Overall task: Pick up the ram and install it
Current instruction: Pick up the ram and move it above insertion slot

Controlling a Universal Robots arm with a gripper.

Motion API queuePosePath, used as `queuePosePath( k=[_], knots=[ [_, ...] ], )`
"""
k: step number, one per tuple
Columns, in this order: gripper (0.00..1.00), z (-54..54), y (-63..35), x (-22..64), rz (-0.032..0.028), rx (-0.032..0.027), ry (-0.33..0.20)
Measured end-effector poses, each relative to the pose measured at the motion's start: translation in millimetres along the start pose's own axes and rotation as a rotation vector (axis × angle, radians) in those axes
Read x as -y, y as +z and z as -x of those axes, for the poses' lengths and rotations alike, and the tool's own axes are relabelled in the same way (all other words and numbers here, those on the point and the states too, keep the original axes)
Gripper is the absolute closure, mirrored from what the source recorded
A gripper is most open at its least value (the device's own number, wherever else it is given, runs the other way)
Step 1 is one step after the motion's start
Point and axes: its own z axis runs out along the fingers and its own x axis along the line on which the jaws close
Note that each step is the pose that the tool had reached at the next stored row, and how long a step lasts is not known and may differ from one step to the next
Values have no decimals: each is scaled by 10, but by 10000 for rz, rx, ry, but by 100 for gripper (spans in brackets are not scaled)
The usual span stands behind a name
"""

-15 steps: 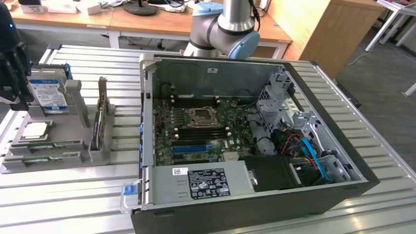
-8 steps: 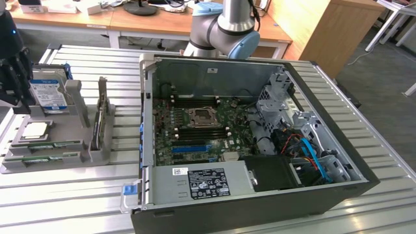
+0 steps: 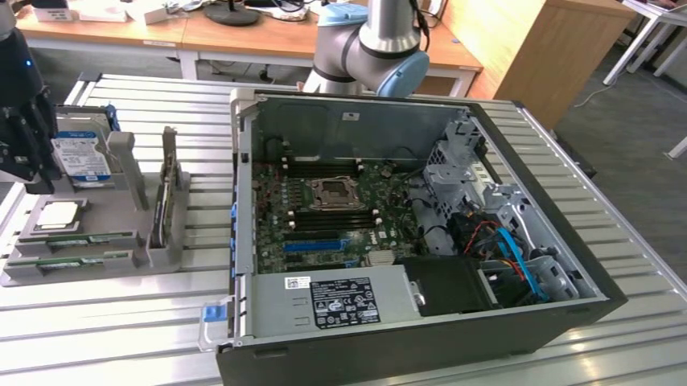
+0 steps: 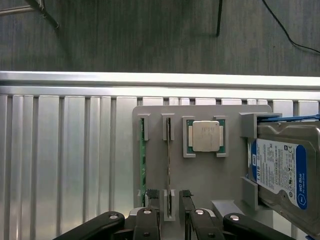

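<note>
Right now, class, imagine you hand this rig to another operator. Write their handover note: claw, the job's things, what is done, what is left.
Claw: open, fingers still up above a ram, not gripping it.
Things: that ram and a second ram sit in slots of the tray; the case lies open beside the tray.
Done: claw lined up on the ram.
Left: the pick-up and the install.
</note>
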Motion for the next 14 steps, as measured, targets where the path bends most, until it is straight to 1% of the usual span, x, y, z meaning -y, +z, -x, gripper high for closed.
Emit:
queuePosePath(
  k=[14],
  knots=[
    [70, 1, 172, 5, -2, 1, 0]
  ],
)
